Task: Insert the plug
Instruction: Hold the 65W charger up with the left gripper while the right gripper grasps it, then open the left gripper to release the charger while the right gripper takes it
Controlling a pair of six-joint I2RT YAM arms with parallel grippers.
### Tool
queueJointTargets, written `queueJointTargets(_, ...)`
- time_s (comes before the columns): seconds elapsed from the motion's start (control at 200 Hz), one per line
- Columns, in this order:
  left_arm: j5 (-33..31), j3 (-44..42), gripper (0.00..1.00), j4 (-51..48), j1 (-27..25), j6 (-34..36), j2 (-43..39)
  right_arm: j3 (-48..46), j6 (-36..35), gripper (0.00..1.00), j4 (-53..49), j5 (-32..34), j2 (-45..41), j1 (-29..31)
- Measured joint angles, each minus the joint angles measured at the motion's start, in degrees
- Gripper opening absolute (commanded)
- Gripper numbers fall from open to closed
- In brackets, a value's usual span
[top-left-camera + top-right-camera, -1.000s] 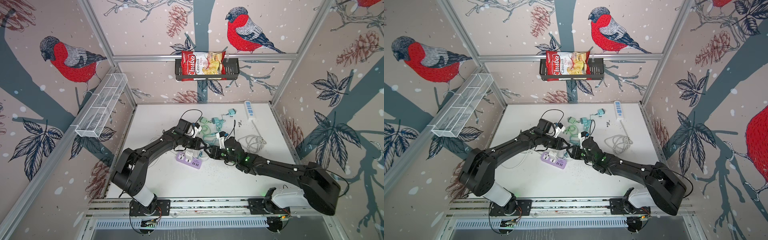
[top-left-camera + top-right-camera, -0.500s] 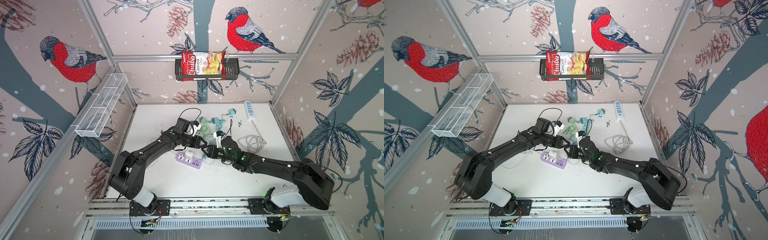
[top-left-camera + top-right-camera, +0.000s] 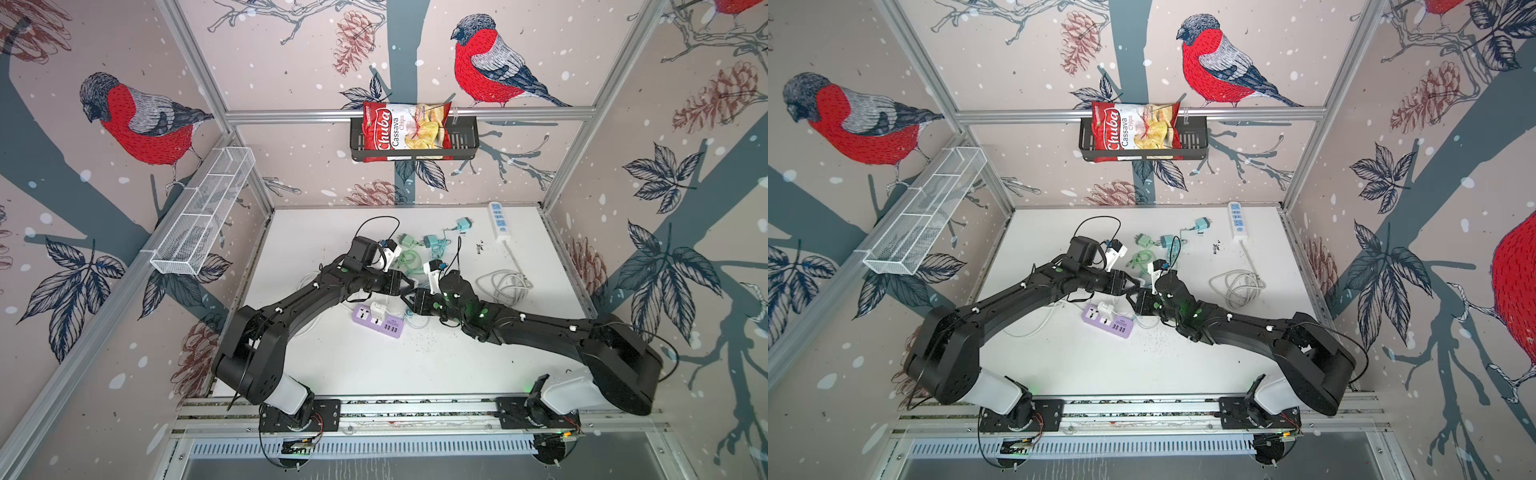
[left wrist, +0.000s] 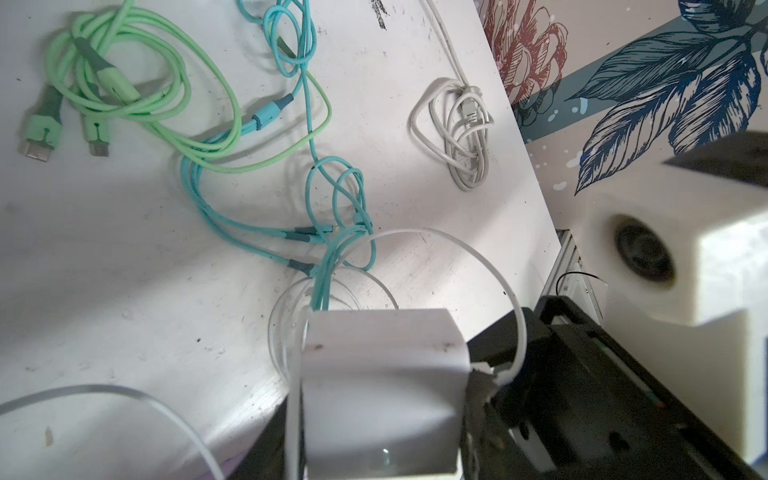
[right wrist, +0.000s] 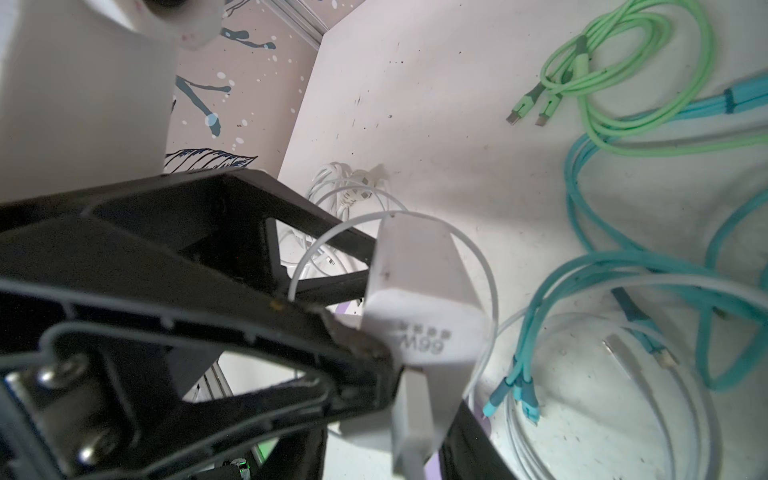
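My left gripper (image 4: 382,415) is shut on a white charger block (image 5: 419,291) marked 66W, held well above the table. A white cable plug (image 5: 409,415) meets the charger's marked face, and its flat white cable (image 5: 492,291) loops round the block. My right gripper (image 5: 415,428) is at that plug, with one dark finger (image 5: 469,436) beside it; its other finger is hidden behind the left gripper. In both top views the two grippers (image 3: 410,293) (image 3: 1135,292) meet tip to tip and hide the charger.
Another white plug (image 3: 377,309) sits in the purple strip. Green and teal cables with adapters (image 3: 415,253) lie behind the grippers. A coiled white cable (image 3: 503,284) and a white power strip (image 3: 500,220) are at the back right. A chips bag (image 3: 405,131) hangs in a wall basket.
My right gripper has slid left, closer to the left gripper's tip. The left gripper has kept its hold and has hardly moved.
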Motion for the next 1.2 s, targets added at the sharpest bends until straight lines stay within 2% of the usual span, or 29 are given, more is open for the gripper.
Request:
queueJointTargets(0.2, 0.0, -0.1, 0.25, 0.6, 0.0, -0.5, -0.5, -0.1, -0.1, 0.4, 0.5, 0.3, -0.3, -0.1)
queueJointTargets(0.335, 0.0, -1.3, 0.25, 1.7, 0.0, -1.2, -1.6, -0.9, -0.1, 0.38, 0.8, 1.8, -1.5, 0.0)
queueJointTargets(0.555, 0.0, -2.1, 0.25, 3.1, 0.0, -3.2, -2.5, -2.8, -0.1, 0.39, 4.1, 4.8, -2.9, 0.8)
queueJointTargets(0.85, -1.0, -5.4, 0.25, 7.5, 0.0, -9.8, -4.5, -2.9, -1.7, 0.39, 5.5, 10.9, -2.7, 3.2)
queueJointTargets(1.201, -1.8, -7.6, 0.25, 12.0, 0.0, -16.3, -5.7, -3.5, -5.8, 0.38, 12.3, 15.8, 0.0, 4.8)
